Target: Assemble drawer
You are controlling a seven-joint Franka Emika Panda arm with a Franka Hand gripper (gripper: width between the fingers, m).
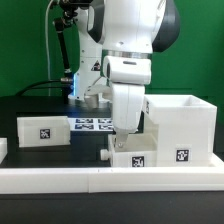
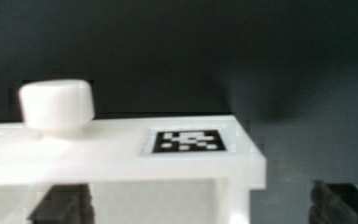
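In the exterior view, the drawer's large shell (image 1: 182, 122) stands at the right. One small tray (image 1: 44, 130) sits at the left. The other small tray (image 1: 134, 158) lies to the left of the shell, against the rail. My gripper (image 1: 120, 145) hangs straight over this tray. In the wrist view, the tray (image 2: 131, 160) shows a round white knob (image 2: 55, 106) and a square tag (image 2: 190, 140). My gripper (image 2: 202, 205) is open. One dark finger (image 2: 60, 206) overlaps the tray, and the other finger (image 2: 345, 200) stands clear off its edge.
The marker board (image 1: 95, 123) lies on the black table behind the gripper. The low white border rail (image 1: 100, 178) runs along the front. The arm's base and cables (image 1: 70, 60) stand at the back.
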